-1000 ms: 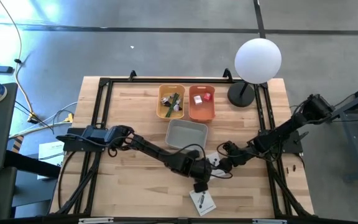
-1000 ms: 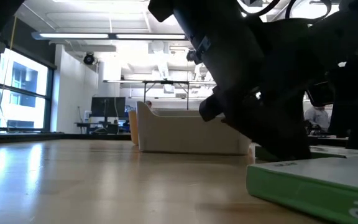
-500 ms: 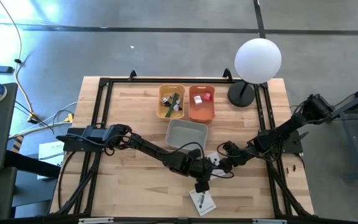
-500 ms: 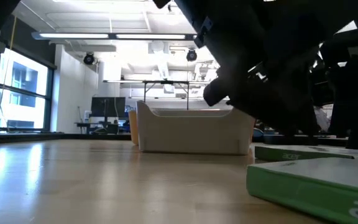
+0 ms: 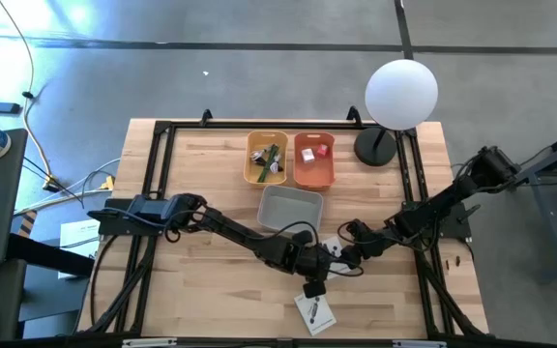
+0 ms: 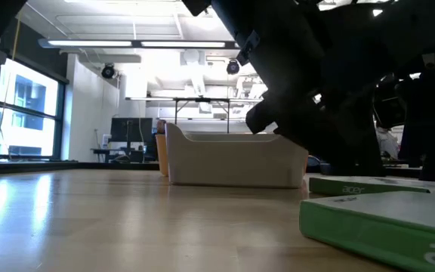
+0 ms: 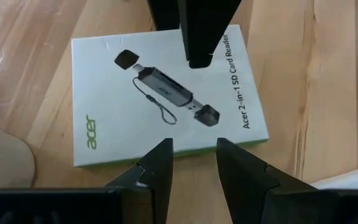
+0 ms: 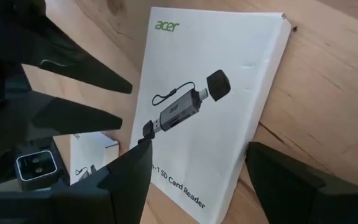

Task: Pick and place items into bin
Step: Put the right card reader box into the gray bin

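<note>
left end effector [image 7: 191, 165] open just above white packet [image 7: 166, 102]

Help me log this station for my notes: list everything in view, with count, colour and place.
table: one, light wood, under both arms
yellow bin: one, far middle, holds a green-handled tool and small dark and silver bits
orange bin: one, beside the yellow bin, holds a red cube and a white cube
grey bin: one, table centre
packets: two, white; front packet near the front edge, second packet under the grippers
lamp: one, white globe on a black base, far right corner
left gripper: open, above the front packet
right gripper: open, above the second packet
</note>
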